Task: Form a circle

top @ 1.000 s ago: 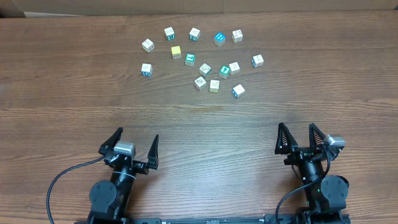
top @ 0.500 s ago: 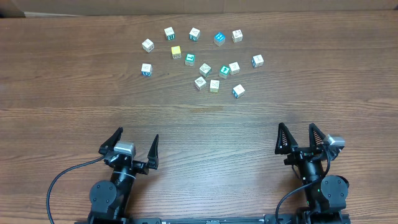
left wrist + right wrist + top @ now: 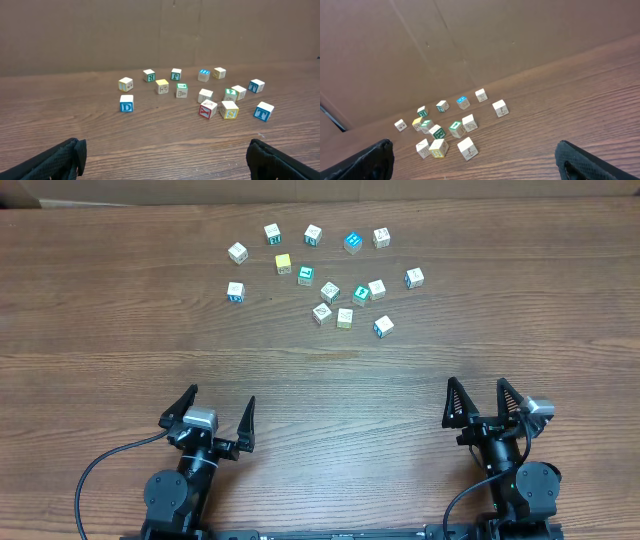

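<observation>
Brown wood-grain table [image 3: 120, 330] fills the overhead view, with a cardboard wall [image 3: 100, 35] behind it. The alphabet blocks [image 3: 330, 292] lie in a loose scatter toward 12 o'clock, forming no ring. A yellow-topped block [image 3: 283, 263] sits at the cluster's 10 o'clock and a lone block [image 3: 413, 277] at its 3 o'clock. The left gripper [image 3: 221, 398] rests at 7 o'clock and the right gripper [image 3: 476, 385] at 5 o'clock. Both have their jaws spread wide, hold nothing, and are well apart from the blocks. Compared with a second ago nothing has shifted: every block and both arms are where they were.
</observation>
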Robot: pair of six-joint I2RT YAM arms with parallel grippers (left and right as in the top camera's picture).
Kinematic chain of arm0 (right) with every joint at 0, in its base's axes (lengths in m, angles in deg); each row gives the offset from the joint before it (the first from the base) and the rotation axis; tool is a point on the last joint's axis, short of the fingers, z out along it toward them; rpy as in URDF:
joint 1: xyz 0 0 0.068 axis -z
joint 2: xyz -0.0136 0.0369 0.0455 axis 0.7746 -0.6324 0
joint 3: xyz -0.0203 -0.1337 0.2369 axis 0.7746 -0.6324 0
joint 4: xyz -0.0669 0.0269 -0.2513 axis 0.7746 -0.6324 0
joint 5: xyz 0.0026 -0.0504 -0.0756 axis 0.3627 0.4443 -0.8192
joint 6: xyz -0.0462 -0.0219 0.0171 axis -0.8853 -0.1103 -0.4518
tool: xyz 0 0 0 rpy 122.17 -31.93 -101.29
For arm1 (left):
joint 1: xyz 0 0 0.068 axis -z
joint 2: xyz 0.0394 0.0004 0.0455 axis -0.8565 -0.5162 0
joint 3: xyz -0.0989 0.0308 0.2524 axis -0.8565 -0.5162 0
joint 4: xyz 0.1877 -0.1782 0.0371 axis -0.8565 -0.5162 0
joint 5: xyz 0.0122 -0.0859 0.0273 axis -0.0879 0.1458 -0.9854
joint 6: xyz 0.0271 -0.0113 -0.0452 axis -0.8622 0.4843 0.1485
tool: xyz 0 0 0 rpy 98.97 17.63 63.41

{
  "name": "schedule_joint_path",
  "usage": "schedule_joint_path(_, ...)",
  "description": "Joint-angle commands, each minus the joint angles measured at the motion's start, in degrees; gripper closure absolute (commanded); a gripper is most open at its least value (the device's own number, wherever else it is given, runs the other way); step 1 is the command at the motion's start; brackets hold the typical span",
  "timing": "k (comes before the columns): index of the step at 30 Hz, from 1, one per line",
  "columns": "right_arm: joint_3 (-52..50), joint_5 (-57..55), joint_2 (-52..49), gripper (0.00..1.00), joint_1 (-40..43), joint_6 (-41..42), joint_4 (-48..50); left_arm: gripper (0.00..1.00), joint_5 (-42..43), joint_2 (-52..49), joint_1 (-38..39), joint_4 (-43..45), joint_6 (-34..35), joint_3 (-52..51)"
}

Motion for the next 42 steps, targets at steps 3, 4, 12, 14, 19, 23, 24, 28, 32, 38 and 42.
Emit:
schedule_joint_path(3, -0.6, 0.3, 0.6, 0.00, 0.4, -0.7, 0.1, 0.00, -0.4, 0.6, 0.1, -0.2, -1.3, -0.2)
schedule_joint_path(4, -0.6, 0.3, 0.6, 0.00, 0.4, -0.7, 0.1, 0.00, -0.4, 0.6, 0.1, -0.1, -1.3, -0.2)
schedule_joint_path(12, -0.6, 0.3, 0.6, 0.00, 0.4, -0.7, 0.1, 0.01, -0.2, 0.6, 0.1, -0.1, -1.3, -0.2)
schedule_joint_path(14, -0.6, 0.3, 0.5, 0.00, 0.4, -0.7, 0.1, 0.00, -0.4, 0.6, 0.1, -0.1, -1.3, -0.2)
schedule_joint_path(19, -0.6, 0.3, 0.5, 0.00, 0.4, -0.7, 0.1, 0.00, -0.4, 0.6, 0.1, -0.1, -1.3, -0.2)
schedule_joint_path(23, -0.6, 0.3, 0.6, 0.00, 0.4, -0.7, 0.1, 0.00, -0.4, 0.6, 0.1, -0.1, -1.3, -0.2)
schedule_joint_path(24, -0.6, 0.3, 0.6, 0.00, 0.4, -0.7, 0.1, 0.01, -0.4, 0.6, 0.1, 0.0, -1.3, -0.2)
schedule_joint_path(28, -0.6, 0.3, 0.6, 0.00, 0.4, -0.7, 0.1, 0.00, -0.4, 0.6, 0.1, -0.1, -1.3, -0.2)
schedule_joint_path(32, -0.6, 0.3, 0.6, 0.00, 0.4, -0.7, 0.1, 0.00, -0.3, 0.6, 0.1, -0.1, -0.3, -0.2)
schedule_joint_path(38, -0.6, 0.3, 0.6, 0.00, 0.4, -0.7, 0.1, 0.00, 0.5, 0.6, 0.1, -4.5, 7.4, 2.3)
schedule_joint_path(42, -0.6, 0.3, 0.6, 0.00, 0.4, -0.7, 0.1, 0.00, 0.5, -0.7, 0.1, -10.9, 6.8, 8.6)
